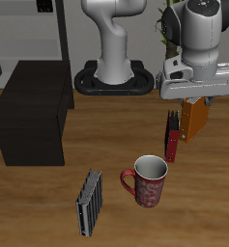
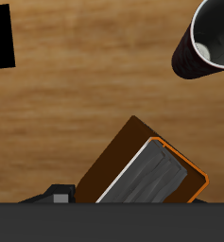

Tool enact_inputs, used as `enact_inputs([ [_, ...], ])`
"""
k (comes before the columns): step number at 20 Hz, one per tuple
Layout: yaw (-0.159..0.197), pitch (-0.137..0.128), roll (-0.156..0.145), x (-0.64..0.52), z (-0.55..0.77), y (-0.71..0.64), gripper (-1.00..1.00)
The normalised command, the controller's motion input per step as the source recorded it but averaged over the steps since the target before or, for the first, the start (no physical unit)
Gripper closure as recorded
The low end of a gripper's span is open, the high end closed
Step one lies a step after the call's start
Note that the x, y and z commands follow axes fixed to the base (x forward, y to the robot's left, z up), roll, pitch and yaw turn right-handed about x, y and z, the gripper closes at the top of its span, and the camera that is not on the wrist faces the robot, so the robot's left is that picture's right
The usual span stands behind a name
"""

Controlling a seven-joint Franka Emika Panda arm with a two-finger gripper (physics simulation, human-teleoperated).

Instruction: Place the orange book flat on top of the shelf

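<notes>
My gripper (image 1: 193, 100) is shut on the orange book (image 1: 191, 119) and holds it upright, lifted a little above the table. In the wrist view the orange book (image 2: 157, 178) shows close up, with its pale grey page edge inside an orange rim; one of my fingertips shows there. The shelf (image 1: 34, 118), a low black cabinet with a flat top, stands at the far side of the table from the gripper, well apart from it. The shelf does not show in the wrist view.
A dark red book (image 1: 171, 137) stands upright just beside the held book. A dark red mug (image 1: 148, 180) (image 2: 208, 36) stands nearer the table's front edge. A grey striped book (image 1: 89, 203) stands near the front edge. A tall grey shelving unit (image 1: 29, 34) is behind the cabinet.
</notes>
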Motion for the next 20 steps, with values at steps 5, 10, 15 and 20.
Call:
enact_inputs([
  [5,0.045,0.011,0.026,-0.49,0.59,-0.43,1.00],
  [10,0.098,-0.021,-0.078,-0.37,0.42,-0.61,1.00],
  [15,0.004,0.004,-0.061,-0.24,0.30,-0.59,1.00],
  [20,0.003,0.010,-0.079,-0.22,0.32,-0.96,1.00],
])
